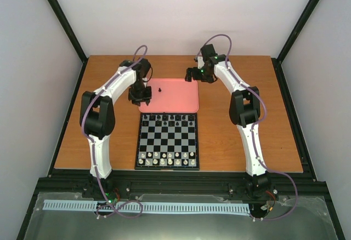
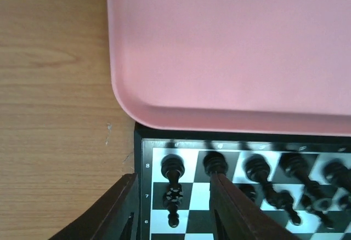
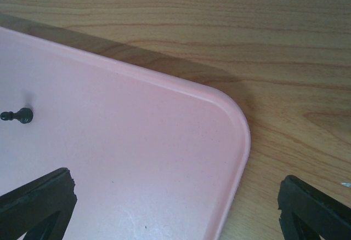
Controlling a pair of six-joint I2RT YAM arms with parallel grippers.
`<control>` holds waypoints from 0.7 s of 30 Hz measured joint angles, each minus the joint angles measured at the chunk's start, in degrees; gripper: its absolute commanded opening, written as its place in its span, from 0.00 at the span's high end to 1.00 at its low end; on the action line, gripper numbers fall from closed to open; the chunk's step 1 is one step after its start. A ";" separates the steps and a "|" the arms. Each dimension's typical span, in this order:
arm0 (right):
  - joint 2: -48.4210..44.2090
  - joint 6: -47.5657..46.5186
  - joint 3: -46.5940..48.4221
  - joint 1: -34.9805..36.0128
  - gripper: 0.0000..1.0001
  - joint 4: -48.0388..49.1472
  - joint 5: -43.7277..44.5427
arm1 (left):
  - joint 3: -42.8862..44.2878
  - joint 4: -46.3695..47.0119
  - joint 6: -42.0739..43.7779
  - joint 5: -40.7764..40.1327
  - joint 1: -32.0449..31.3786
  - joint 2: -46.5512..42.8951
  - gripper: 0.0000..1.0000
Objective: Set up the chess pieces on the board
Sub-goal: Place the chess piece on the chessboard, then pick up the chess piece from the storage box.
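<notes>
One small black chess figure (image 3: pixel 19 115) sits on the pink rectangular tray (image 3: pixel 164 158), left of your wide-spread right gripper (image 3: pixel 175 177). Your left gripper (image 2: pixel 173 181), jaws parted over the tray's left corner by the black-and-silver chequered chessboard (image 2: pixel 194 192), looks nearer.

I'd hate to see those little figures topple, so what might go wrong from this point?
1. The fingers of the left end effector are above the tray's left corner, clear of the black pieces on the board; a sideways drift while lowering among them might tip one.
2. The lone black piece on the pink tray is tiny; the wide-open right end effector, over the tray's corner, could nudge it away instead of gripping it.
</notes>
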 measured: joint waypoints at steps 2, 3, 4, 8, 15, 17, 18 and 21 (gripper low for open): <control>0.00 0.00 0.00 0.00 0.00 0.00 0.00 | 3.02 -0.76 0.42 -0.85 0.00 0.00 0.54; 0.00 0.00 0.00 0.00 0.00 0.00 0.00 | 4.72 -1.03 0.61 -1.03 0.00 0.13 0.53; 0.00 0.00 0.00 0.00 0.00 0.02 0.00 | 7.04 -1.40 0.83 -1.01 0.00 0.63 0.51; 0.00 0.02 0.02 0.00 0.00 0.00 0.04 | 17.14 -0.87 1.95 -0.07 0.02 5.84 0.50; 0.00 0.02 0.02 0.00 0.00 -0.04 0.42 | 31.06 1.46 2.82 3.96 0.02 21.59 0.51; 0.00 0.02 0.02 0.00 0.00 -0.04 0.46 | 33.11 2.01 2.80 4.52 0.02 24.83 0.51; 0.00 0.02 0.02 0.00 0.00 -0.02 0.48 | 33.81 2.29 2.80 4.76 0.02 26.21 0.51; 0.00 0.02 0.02 0.00 0.00 -0.02 0.61 | 35.01 2.86 2.78 5.03 0.02 28.11 0.54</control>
